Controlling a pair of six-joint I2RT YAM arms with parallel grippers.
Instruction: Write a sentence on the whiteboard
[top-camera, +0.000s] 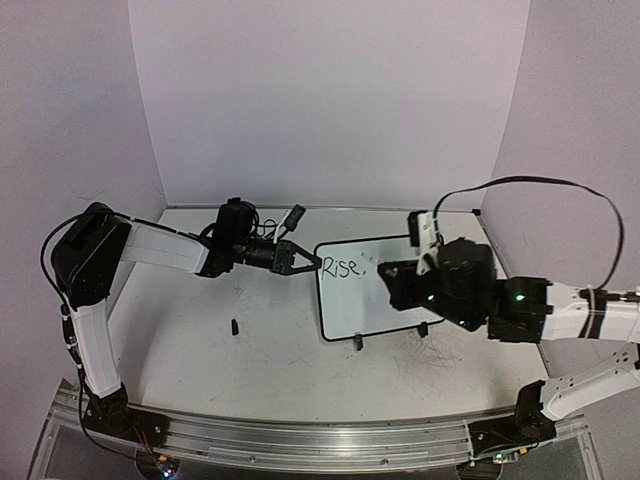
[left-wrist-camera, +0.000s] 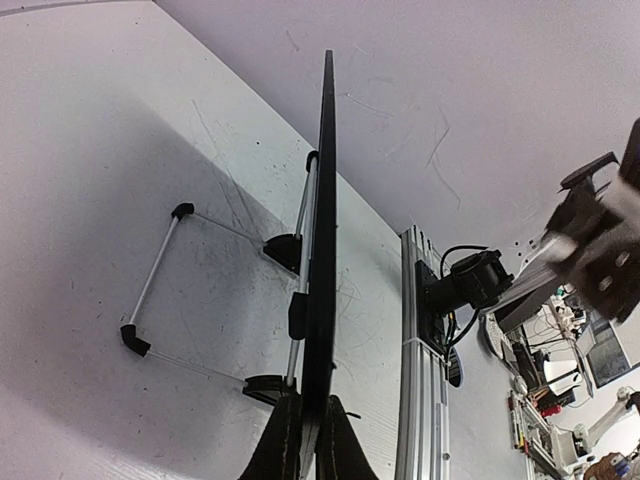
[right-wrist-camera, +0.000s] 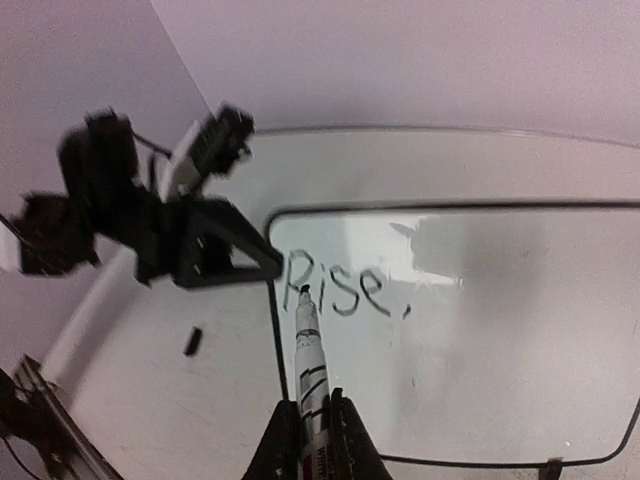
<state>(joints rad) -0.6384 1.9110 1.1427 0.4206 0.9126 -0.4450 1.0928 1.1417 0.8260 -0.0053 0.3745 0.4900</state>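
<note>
The whiteboard (top-camera: 372, 300) stands tilted on its black feet mid-table; it also shows in the right wrist view (right-wrist-camera: 500, 340) and edge-on in the left wrist view (left-wrist-camera: 322, 250). Only "Rise," of the sentence (top-camera: 345, 268) is written on it, at its top left, seen closer in the right wrist view (right-wrist-camera: 340, 290). My left gripper (top-camera: 305, 262) is shut on the board's left edge (left-wrist-camera: 308, 440). My right gripper (right-wrist-camera: 315, 440) is shut on a white marker (right-wrist-camera: 310, 350), whose black tip sits just below the "R". In the top view the right gripper (top-camera: 400, 282) hovers over the board's right part.
A small black marker cap (top-camera: 234, 326) lies on the table left of the board, also in the right wrist view (right-wrist-camera: 193, 341). The board's wire stand (left-wrist-camera: 160, 290) sticks out behind it. The aluminium rail (top-camera: 300, 440) runs along the near edge. Walls close the back and sides.
</note>
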